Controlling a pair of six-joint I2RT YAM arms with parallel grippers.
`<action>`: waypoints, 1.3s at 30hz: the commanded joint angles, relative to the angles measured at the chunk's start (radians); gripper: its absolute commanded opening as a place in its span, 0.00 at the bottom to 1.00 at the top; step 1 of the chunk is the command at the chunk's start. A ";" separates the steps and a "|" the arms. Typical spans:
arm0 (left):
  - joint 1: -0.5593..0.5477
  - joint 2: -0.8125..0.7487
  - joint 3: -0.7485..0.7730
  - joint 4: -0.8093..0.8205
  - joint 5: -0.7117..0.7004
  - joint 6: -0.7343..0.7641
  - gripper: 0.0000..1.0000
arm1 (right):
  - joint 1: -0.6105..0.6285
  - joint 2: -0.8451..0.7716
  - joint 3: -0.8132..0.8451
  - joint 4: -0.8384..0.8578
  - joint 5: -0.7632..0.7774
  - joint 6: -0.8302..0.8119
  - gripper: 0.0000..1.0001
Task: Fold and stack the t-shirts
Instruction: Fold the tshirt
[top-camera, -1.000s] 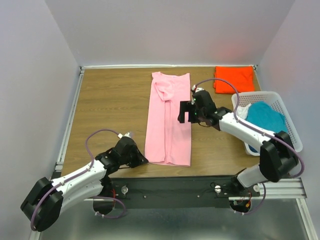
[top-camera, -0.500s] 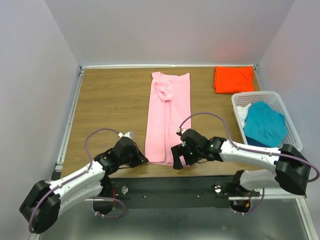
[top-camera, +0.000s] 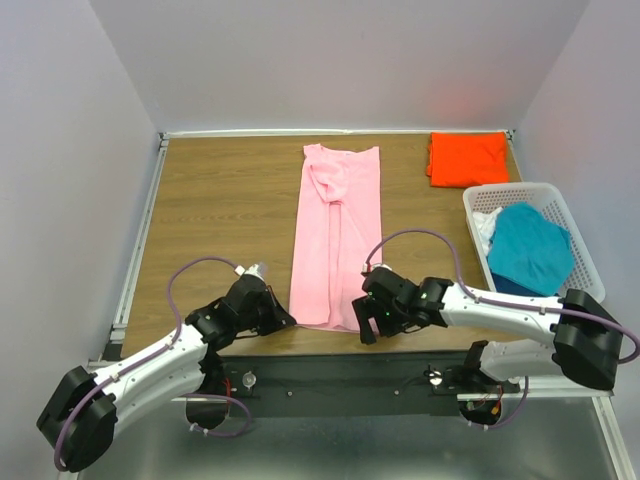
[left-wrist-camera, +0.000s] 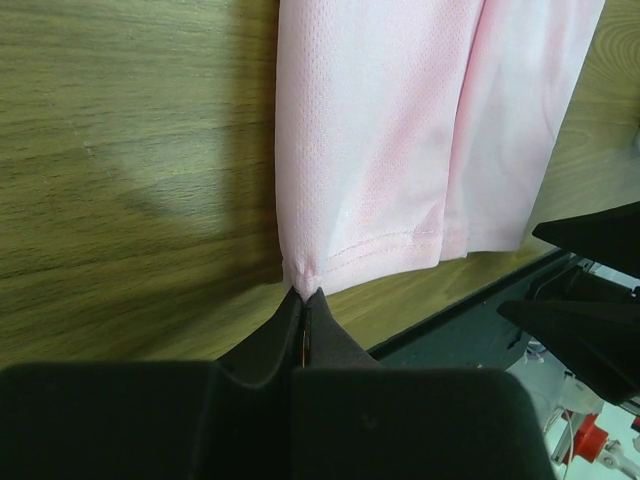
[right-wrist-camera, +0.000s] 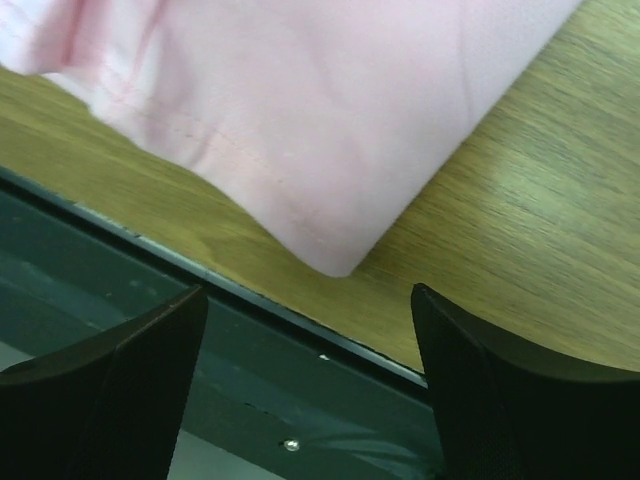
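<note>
Overhead, the pink shirt (top-camera: 337, 240) lies flat on the wooden bench (top-camera: 220, 200) as a long narrow strip, sides folded in. Collar end toward the far edge, hem toward the near edge. One sleeve shows as a rumpled fold near the collar, on the left half.

Left hand (top-camera: 288, 321): low on the bench at the near left corner of the hem. Wrist view shows the two fingers pressed together, tips right at that corner. The cloth puckers where it meets them, so it reads as a pinch on the corner. Hem stitching visible just above the tips.

Right hand (top-camera: 365, 325): at the near right corner of the same hem, arm stretched low along the front of the bench. Fingers spread wide apart, nothing between them gripped. In its wrist view the rounded hem corner sits in the gap, with bare wood beside it and the black rail (right-wrist-camera: 250, 360) of the bench front below. Cannot tell whether the fingers touch the cloth or the wood.

Orange shirt (top-camera: 467, 158): folded into a neat rectangle at the far right corner of the bench, well apart from the pink one.

Teal shirt (top-camera: 530, 245): loosely heaped inside the white basket (top-camera: 585, 262), which stands at the right edge, just near of the orange shirt.
</note>
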 joint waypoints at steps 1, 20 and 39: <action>-0.006 0.000 0.009 -0.008 -0.018 0.010 0.00 | 0.009 0.041 -0.025 -0.031 0.078 0.020 0.86; -0.012 0.026 0.048 0.014 -0.028 0.025 0.00 | 0.006 0.022 -0.010 0.081 0.192 0.079 0.05; 0.011 0.328 0.446 0.084 -0.290 0.201 0.00 | -0.175 0.081 0.266 0.087 0.394 -0.013 0.01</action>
